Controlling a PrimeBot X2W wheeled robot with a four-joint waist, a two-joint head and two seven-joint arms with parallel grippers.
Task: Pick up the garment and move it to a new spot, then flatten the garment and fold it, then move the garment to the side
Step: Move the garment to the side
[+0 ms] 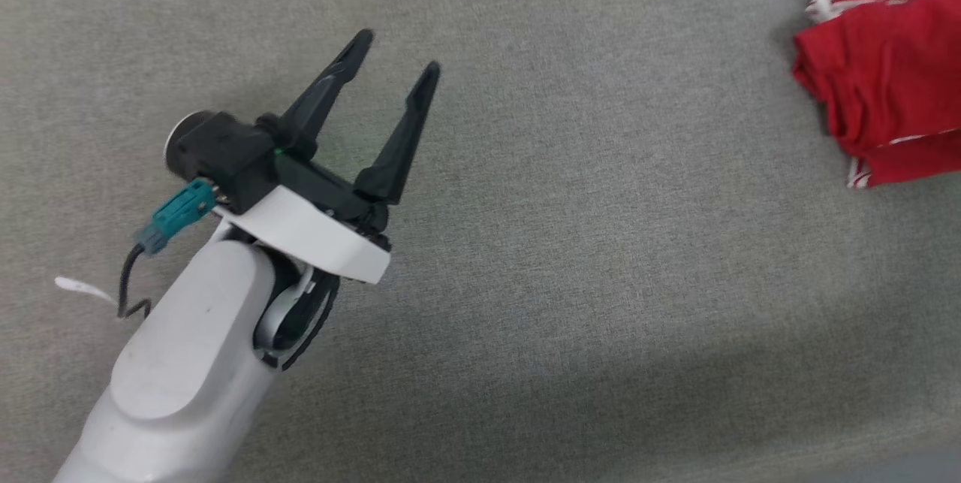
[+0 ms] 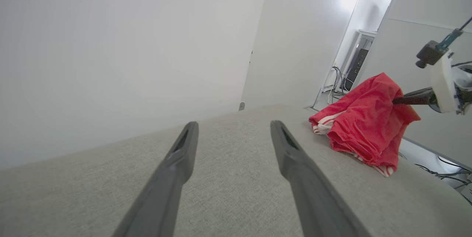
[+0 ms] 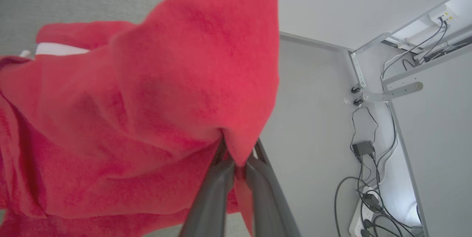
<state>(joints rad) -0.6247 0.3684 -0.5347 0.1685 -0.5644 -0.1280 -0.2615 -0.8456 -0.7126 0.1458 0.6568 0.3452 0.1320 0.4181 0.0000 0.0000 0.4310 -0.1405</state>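
- Head view: the left gripper (image 1: 398, 53) sits at about nine o'clock of the frame, over a grey woven surface (image 1: 570, 295). Its two dark fingers are spread wide and point toward one o'clock, with nothing between them.
- A teal connector (image 1: 179, 211) with a dark cable hangs off the wrist toward eight o'clock, near a small white tag (image 1: 79, 288) attached to the cable.
- The garment (image 1: 886, 70) is bunched at two o'clock, cut by the right edge of the frame and well apart from the left gripper. It is red, with white striped trim showing at its top and bottom folds.
- Left wrist view: the left gripper (image 2: 234, 124) has its fingers parted and empty above the grey surface (image 2: 228, 178), with a plain white wall (image 2: 129, 45) behind them.
- At three o'clock the garment (image 2: 365, 119) is lifted into a peak, its lower folds resting on the surface. The right gripper (image 2: 400, 100) reaches in from the right edge and its fingers go into the cloth near the peak.
- Right wrist view: the right gripper (image 3: 238, 167) rises from six o'clock, its fingers pressed close together and pinching a fold of the garment (image 3: 166, 82).
- The red cloth drapes from ten o'clock to the centre, with a white panel (image 3: 59, 49) at nine o'clock.
- A power strip with cables (image 3: 368, 202) lies on the floor at four o'clock.
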